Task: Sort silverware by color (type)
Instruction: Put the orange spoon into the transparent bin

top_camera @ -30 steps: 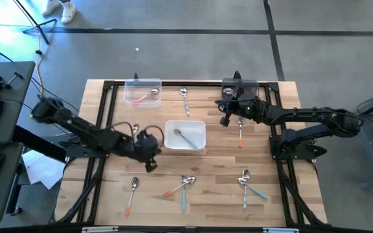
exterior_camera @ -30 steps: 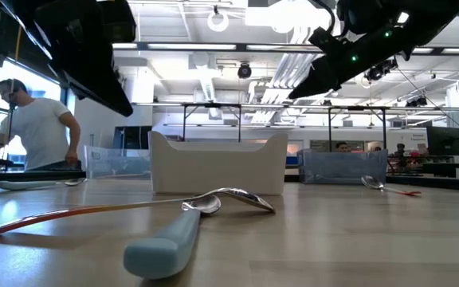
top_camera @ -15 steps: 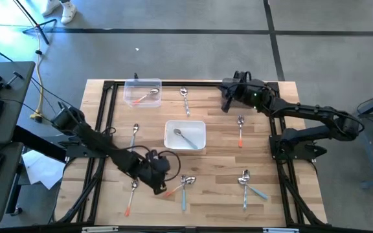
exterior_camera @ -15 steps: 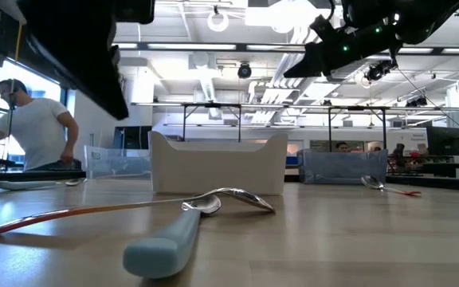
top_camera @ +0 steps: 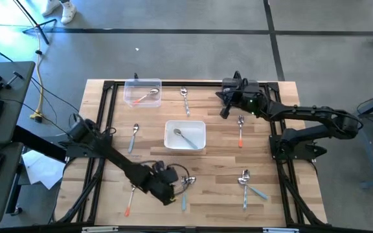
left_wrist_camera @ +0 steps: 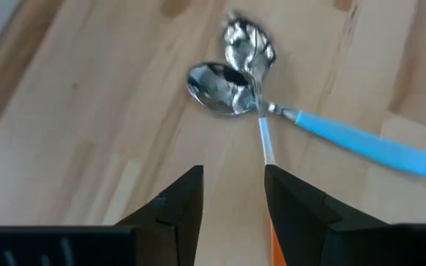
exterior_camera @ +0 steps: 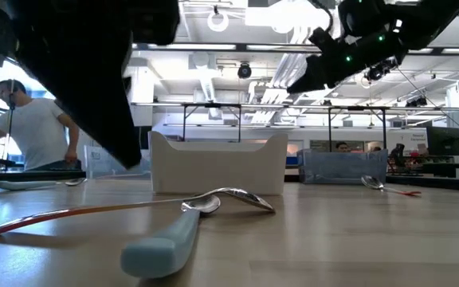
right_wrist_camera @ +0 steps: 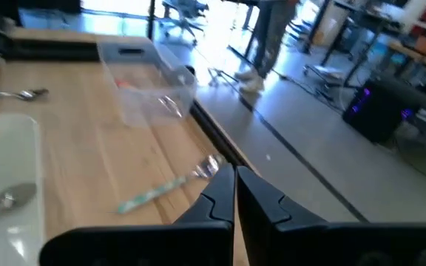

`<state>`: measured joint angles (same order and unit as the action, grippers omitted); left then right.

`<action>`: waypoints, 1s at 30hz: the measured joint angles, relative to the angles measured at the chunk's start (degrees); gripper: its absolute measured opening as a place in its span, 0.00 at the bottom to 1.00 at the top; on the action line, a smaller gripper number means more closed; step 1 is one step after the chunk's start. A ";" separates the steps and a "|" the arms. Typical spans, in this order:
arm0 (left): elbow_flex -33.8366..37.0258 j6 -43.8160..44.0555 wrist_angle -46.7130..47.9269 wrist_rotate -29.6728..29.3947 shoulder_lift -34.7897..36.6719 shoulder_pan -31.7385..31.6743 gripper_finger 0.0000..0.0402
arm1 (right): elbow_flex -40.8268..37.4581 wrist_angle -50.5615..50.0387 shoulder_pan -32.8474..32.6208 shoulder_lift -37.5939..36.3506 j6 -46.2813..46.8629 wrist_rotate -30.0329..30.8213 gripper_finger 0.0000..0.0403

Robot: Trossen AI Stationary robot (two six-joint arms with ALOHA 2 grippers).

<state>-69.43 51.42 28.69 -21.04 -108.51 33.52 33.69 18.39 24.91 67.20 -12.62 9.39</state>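
Two crossed spoons lie near the table's front middle: an orange-handled spoon (left_wrist_camera: 266,144) and a blue-handled spoon (left_wrist_camera: 357,140), their bowls touching. My left gripper (top_camera: 171,188) (left_wrist_camera: 231,185) hovers open just left of them. Its fingers point down, and the orange spoon's stem runs past the inner side of one finger. I cannot see it touching. My right gripper (top_camera: 226,109) (right_wrist_camera: 235,183) is shut on nothing, above the table's far right. In the low view the crossed spoons (exterior_camera: 205,203) lie in front.
A white bin (top_camera: 199,144) in the middle holds a silver spoon. A clear bin (top_camera: 129,97) at the far left holds an orange spoon. A third bin (top_camera: 259,85) sits under the right arm. More spoons lie loose (top_camera: 185,101) (top_camera: 135,136) (top_camera: 240,129) (top_camera: 131,195) (top_camera: 247,184).
My left gripper has swept from beside the white bin toward the table's near edge and stands over the crossed spoons. My right gripper has shifted a little at the far right. No spoon has moved.
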 joint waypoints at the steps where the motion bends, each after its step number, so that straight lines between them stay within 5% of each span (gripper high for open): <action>1: -1.45 -0.03 0.65 -0.01 -1.55 0.10 0.34 | -0.71 0.22 -0.27 -0.02 0.47 1.13 0.00; 7: -6.97 -0.93 1.43 -0.95 -7.03 0.41 0.34 | -4.89 2.34 -2.01 -0.02 2.36 4.38 0.00; 21: -7.80 1.05 3.96 0.86 -10.43 0.08 0.33 | -5.85 6.48 -2.85 -0.09 2.04 5.24 0.00; 30: -7.53 1.66 5.10 2.63 -9.56 0.03 0.05 | -5.85 6.75 -2.80 -0.09 -1.48 5.27 0.00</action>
<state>-76.97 53.08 33.79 -18.41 -118.07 33.55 27.83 25.15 22.11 67.11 -14.10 14.66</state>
